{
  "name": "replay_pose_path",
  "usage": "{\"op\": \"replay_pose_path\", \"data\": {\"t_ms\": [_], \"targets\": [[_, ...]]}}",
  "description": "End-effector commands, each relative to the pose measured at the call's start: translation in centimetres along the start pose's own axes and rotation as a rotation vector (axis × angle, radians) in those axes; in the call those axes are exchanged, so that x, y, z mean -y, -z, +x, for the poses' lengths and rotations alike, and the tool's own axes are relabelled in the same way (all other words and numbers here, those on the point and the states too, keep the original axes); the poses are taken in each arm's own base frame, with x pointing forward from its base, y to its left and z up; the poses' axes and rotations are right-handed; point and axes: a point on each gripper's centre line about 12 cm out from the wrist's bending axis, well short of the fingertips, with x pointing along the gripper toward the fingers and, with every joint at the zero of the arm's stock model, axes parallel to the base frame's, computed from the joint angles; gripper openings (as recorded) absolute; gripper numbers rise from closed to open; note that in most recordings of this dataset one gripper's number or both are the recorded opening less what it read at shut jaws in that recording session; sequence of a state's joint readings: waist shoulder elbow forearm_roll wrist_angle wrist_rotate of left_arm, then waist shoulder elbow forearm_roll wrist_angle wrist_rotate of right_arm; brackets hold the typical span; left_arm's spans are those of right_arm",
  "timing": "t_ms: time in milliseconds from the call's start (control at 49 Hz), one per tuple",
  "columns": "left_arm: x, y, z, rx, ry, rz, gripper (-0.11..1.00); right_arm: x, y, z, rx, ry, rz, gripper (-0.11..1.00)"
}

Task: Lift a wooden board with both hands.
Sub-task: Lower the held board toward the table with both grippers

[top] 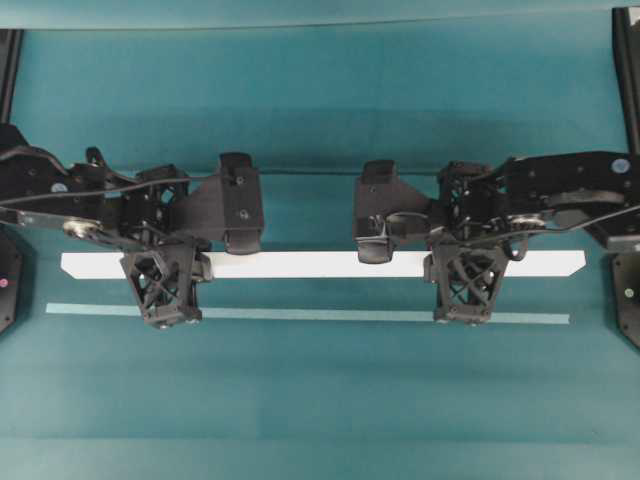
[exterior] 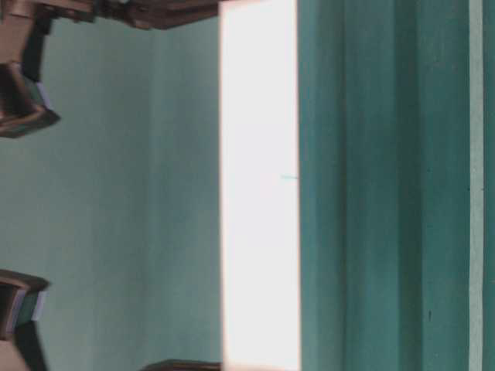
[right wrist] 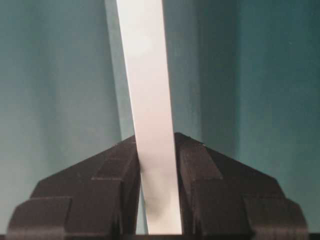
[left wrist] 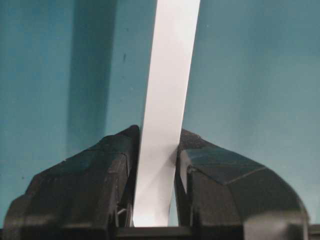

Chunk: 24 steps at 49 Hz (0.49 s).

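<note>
The wooden board [top: 320, 264] is a long white plank running left to right across the teal table. My left gripper [top: 166, 264] straddles it near its left end and my right gripper [top: 466, 264] near its right end. In the left wrist view the black fingers [left wrist: 112, 165] press both long edges of the board [left wrist: 172, 60], so the left gripper [left wrist: 159, 131] is shut on it. The right gripper [right wrist: 155, 137] clamps the board [right wrist: 145, 60] the same way. The board's shadow lies well off to one side on the cloth, so the board hangs above the table. It fills the middle of the table-level view [exterior: 259, 185].
A thin pale tape strip [top: 300, 313] lies on the cloth parallel to the board, just in front of it, and shows again as the pale tape strip [exterior: 476, 185]. Black arm bases [top: 625, 295] stand at the left and right table edges.
</note>
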State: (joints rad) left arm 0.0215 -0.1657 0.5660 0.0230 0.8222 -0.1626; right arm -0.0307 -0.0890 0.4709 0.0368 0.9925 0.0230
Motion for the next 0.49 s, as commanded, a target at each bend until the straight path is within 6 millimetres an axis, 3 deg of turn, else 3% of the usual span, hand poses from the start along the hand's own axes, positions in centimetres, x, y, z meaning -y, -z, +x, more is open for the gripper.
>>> {"op": "replay_pose_path", "data": {"t_ms": [0, 470], "targets": [[-0.4, 0.2, 0.6, 0.016, -0.004, -0.028, 0.18, -0.3, 0.0, 0.7, -0.002, -0.005, -0.016, 0.21], [-0.5, 1.8, 4.2, 0.014, -0.001, -0.025, 0.18, -1.4, 0.5, 5.4, -0.017, -0.011, -0.058, 0.21]]}}
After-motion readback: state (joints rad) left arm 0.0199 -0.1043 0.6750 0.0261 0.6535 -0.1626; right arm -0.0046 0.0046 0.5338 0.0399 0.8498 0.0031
